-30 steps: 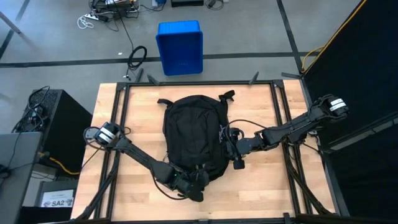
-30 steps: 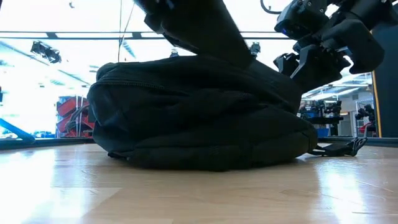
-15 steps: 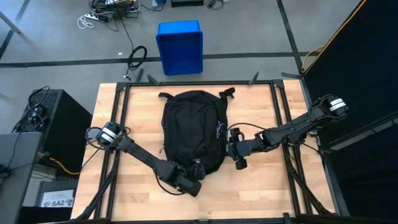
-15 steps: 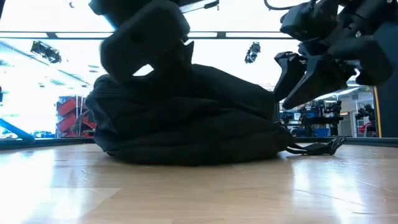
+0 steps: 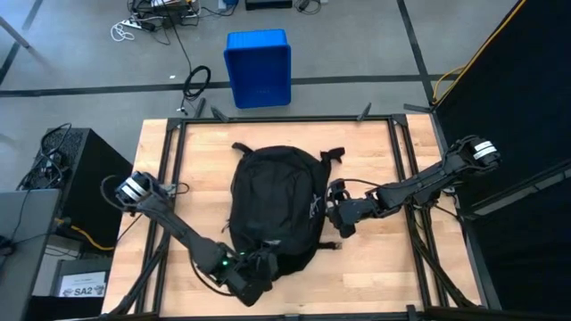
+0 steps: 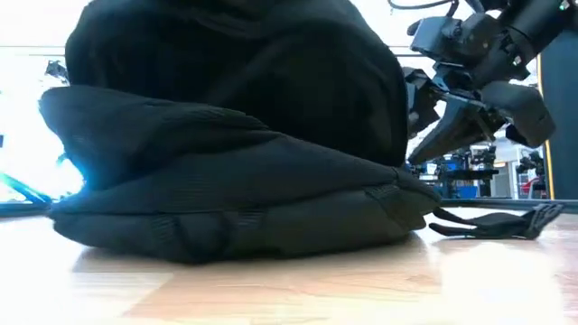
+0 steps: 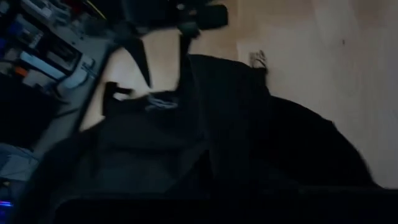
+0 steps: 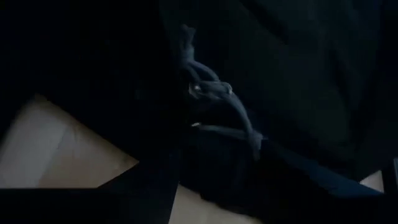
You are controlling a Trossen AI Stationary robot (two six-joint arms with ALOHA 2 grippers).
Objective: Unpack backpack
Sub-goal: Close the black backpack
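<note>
The backpack [image 5: 275, 201] is matt black woven cloth, soft and creased, with ribbed webbing straps [image 6: 492, 224] trailing at its right. The table [image 5: 375, 259] is pale wood planking with a smooth, slightly glossy finish. On the floor beyond the far edge stands a bin [image 5: 258, 68] of smooth blue plastic.

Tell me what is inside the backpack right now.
Nothing inside shows: the backpack lies closed on the table, its black fabric covering any contents. Only its outside is visible, with grey zipper pulls and a strap trailing on the wood.
</note>
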